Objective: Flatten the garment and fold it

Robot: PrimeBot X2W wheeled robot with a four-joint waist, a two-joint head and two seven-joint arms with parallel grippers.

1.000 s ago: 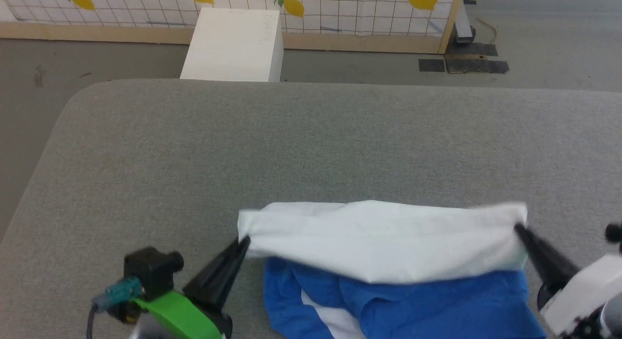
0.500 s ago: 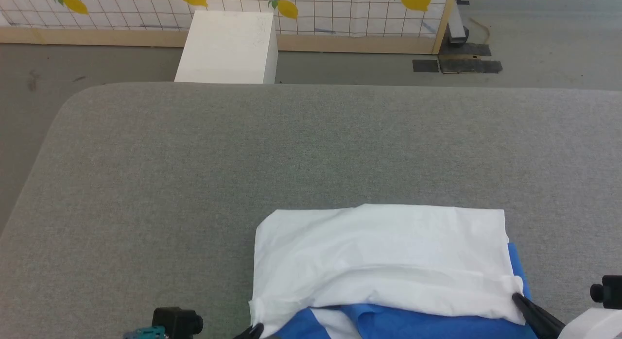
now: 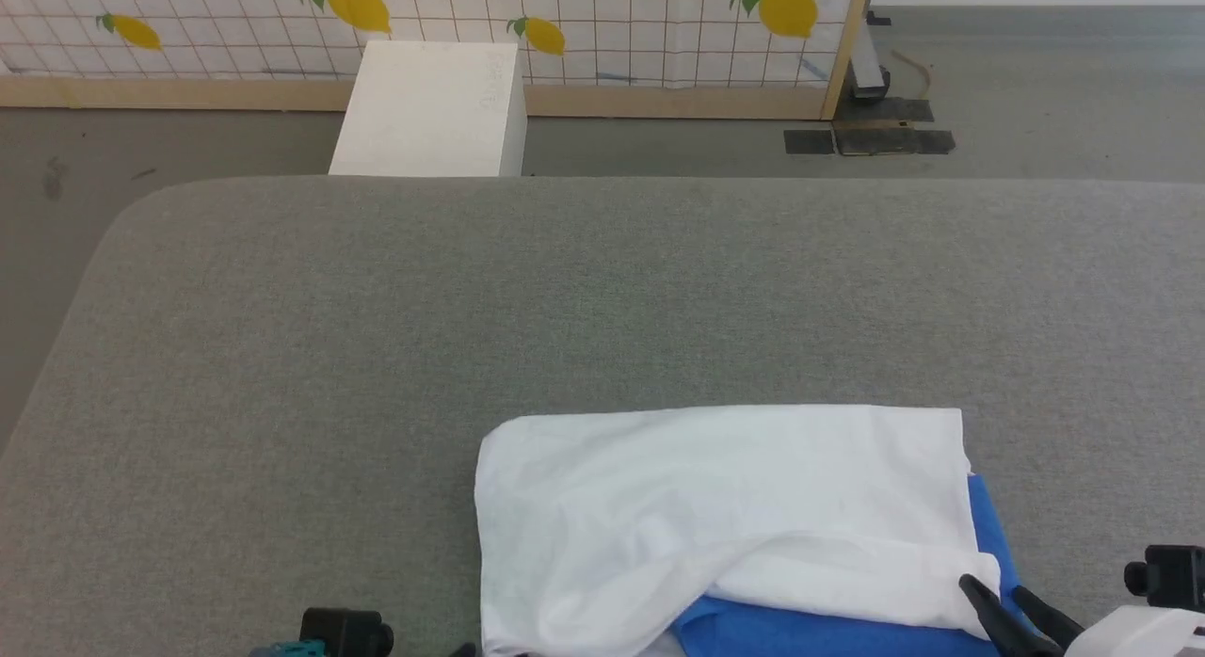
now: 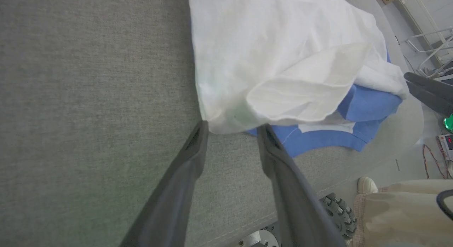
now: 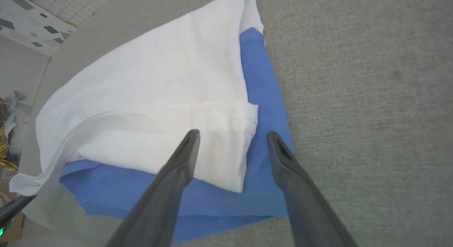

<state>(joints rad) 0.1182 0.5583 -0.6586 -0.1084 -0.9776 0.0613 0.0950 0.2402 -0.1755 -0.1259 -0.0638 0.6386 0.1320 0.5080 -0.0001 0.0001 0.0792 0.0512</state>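
While left gripper [image 4: 233, 126] and right gripper [image 5: 233, 133] stand unclenched, garment [image 3: 725, 506] lies rumpled, white over blue.

looks like a robot test lab, staged rather than lived in: a grey felt-covered worktop [image 3: 602, 290], a wood-framed partition [image 3: 659, 36] printed with a grid and lemons, a plain white box [image 3: 424, 111] on bare grey floor [image 3: 1036, 102], dark patches [image 3: 866, 141] stuck down.

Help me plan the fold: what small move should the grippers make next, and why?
Probably draw both grippers back off the garment. The left gripper and right gripper stand open at its near corners, gripping nothing, and the white body lies folded over the blue part on the table, so clearing them should let the puffy near edge settle.
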